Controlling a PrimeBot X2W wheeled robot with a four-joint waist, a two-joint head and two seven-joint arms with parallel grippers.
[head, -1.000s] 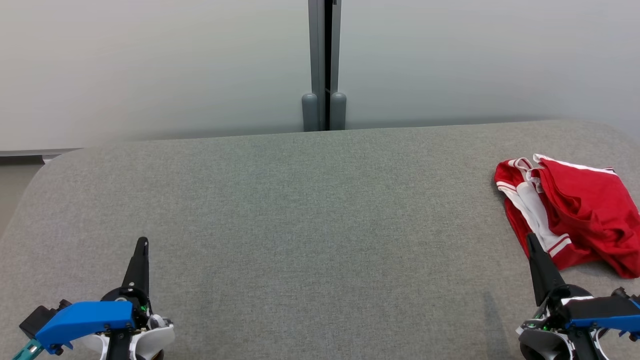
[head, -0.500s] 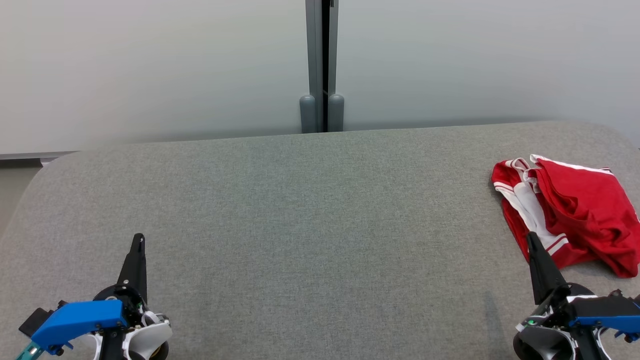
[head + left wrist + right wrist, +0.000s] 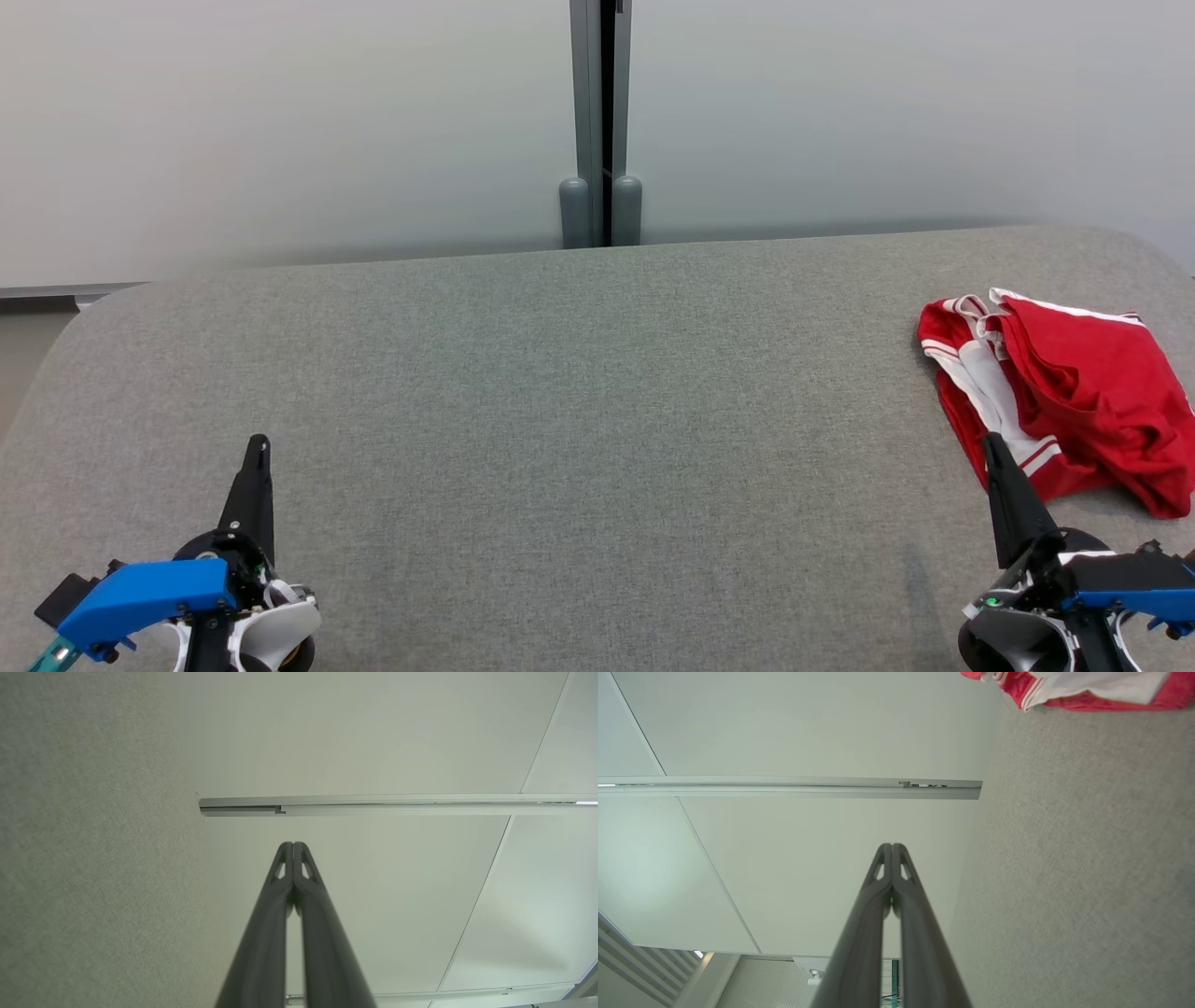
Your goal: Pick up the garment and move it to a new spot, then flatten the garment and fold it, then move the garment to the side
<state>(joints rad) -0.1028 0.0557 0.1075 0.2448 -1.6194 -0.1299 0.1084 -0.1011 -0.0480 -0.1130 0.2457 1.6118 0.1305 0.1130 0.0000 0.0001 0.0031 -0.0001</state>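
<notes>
A crumpled red garment with white trim lies at the far right of the grey fabric surface. Its edge also shows at the top of the right wrist view, the garment being off to the side of the fingers. My right gripper is shut at the lower right, its tip in front of the garment's near edge, holding nothing; in its own view the right gripper has its tips pressed together. My left gripper is shut and empty at the lower left, far from the garment, tips together in the left wrist view.
A pale wall stands behind the surface, with a grey vertical post at its middle. The surface has rounded corners at the far left and far right. A strip of floor shows at the left edge.
The whole head picture shifted slightly between one second ago and half a second ago, so the camera moved. Since then nothing has visibly changed.
</notes>
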